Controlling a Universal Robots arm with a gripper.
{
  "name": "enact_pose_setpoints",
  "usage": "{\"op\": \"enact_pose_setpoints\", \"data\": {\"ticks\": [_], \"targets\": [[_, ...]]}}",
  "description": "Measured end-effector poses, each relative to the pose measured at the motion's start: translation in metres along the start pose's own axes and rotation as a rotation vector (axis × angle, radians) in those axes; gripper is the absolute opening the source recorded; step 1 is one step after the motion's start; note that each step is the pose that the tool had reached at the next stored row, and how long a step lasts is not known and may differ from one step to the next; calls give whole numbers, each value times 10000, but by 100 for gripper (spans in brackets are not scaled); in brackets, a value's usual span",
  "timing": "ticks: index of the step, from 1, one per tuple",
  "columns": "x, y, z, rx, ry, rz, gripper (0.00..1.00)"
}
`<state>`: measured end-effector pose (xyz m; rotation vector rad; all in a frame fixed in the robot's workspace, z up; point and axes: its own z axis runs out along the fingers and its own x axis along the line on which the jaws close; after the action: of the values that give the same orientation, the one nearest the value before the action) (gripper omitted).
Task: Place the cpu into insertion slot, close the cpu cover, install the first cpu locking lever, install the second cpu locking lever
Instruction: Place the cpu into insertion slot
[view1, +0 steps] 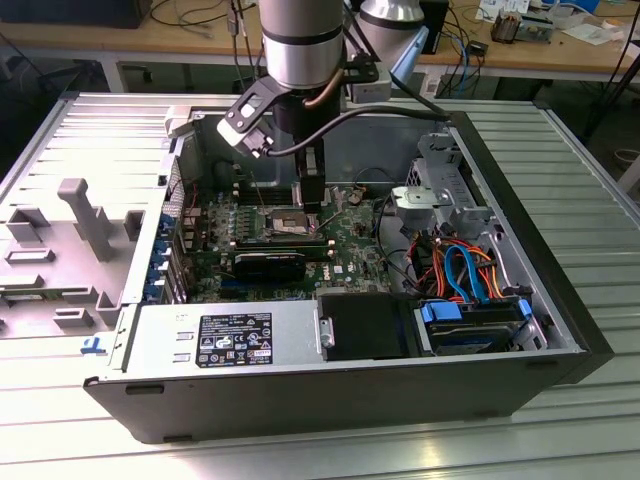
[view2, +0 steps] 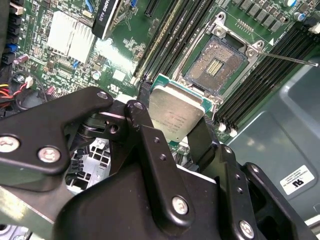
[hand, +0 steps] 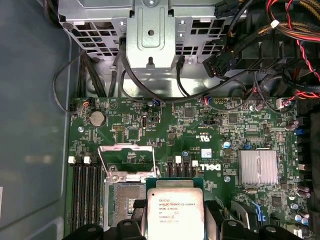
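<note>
Silvery-tan metal of the cpu (view2: 175, 117) is pinched between the black fingers (view2: 147, 130) of the gripper (view1: 311, 205), above the green motherboard (hand: 165, 125). Close by, the insertion slot (view2: 215, 65) is left bare, its cpu cover (hand: 125, 148) raised. In the exterior view, a metal drive cage (view1: 440, 190) is seen at three o'clock from the slot.

Stock on view:
- One cpu (view2: 175, 117) is showing in both wrist views.
- One insertion slot (view2: 215, 62) and one cpu cover (hand: 126, 160) are showing on one green motherboard (hand: 165, 125).
- One gripper (view2: 174, 120) is presenting two fingers (view2: 150, 135).
- One silver heatsink (hand: 257, 167) and one coin battery (hand: 96, 118) are sitting on that board.
- One computer case (view1: 330, 400) is housing one power supply (view1: 225, 340).
</note>
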<state>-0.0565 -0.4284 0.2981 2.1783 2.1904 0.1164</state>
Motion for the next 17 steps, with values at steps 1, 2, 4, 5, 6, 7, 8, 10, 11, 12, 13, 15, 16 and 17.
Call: {"op": "enact_pose_setpoints", "data": {"ticks": [1, 2, 4, 5, 6, 7, 8, 10, 11, 12, 13, 15, 16, 17], "targets": [[0, 0, 2, 0, 0, 0, 55], [1, -1, 3, 1, -1, 0, 55], [1, -1, 7, 0, 0, 1, 55], [1, -1, 8, 0, 0, 0, 55], [1, -2, 9, 0, 0, 0, 55], [1, -2, 11, 0, 0, 1, 55], [1, -2, 14, 0, 0, 0, 55], [1, -4, 26, 0, 0, 0, 55], [1, -5, 38, 0, 0, 0, 55], [1, -5, 39, 0, 0, 0, 55], [1, -5, 40, 0, 0, 0, 55], [1, -7, 45, 0, -1, 1, 55], [1, -7, 46, 0, 0, 1, 55], [1, -7, 47, 0, 0, 0, 55]]}}
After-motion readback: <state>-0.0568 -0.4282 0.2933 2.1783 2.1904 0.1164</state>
